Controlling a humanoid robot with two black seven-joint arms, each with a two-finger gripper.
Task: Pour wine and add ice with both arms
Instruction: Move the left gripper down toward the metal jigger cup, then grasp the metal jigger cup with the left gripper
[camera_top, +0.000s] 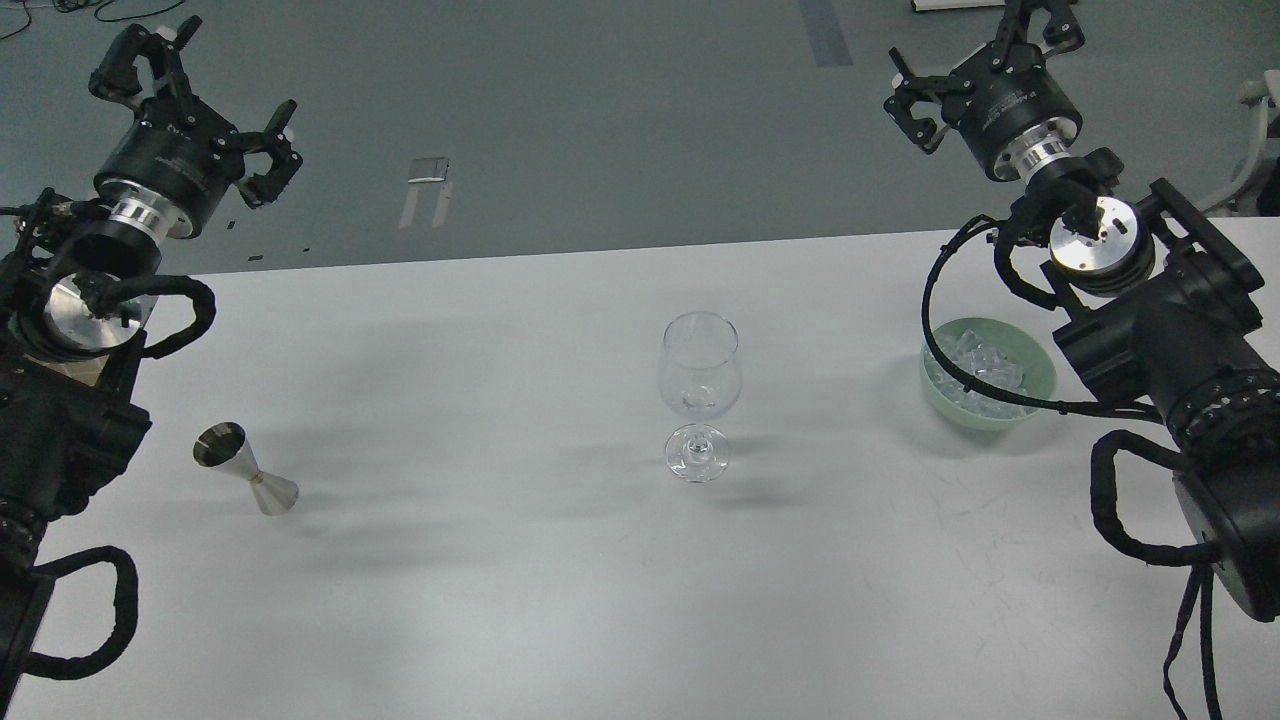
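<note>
From the head view, the left gripper (195, 95) hung high beyond the far table edge with its claws spread and nothing between them; the right gripper (985, 60) did the same on the other side, claws apart and empty, so both arms were raised clear of the white table (500, 620). Well below and inward of the left gripper stood the metal jigger (246, 467), upright near that arm's bulk; the wine glass (698, 393) stood upright and apparently empty, midway between the two grippers and nearer the robot than either; below the right gripper and tucked against that arm's forearm sat the pale green bowl (1040, 395) holding the ice (985, 372), clear cubes heaped inside it. The chief risk looked to be the right arm's looping cable, which crossed the bowl's rim; a careless swing might drag or tip the bowl and scatter cubes. The glass, tall on a narrow foot, would likely topple at any sideways knock; the jigger, narrow-waisted, likewise. Open room was generous in the wide bare stretch nearer the robot and between jigger and glass; the bowl lay nearer the table's right side, where space was tightest.
</note>
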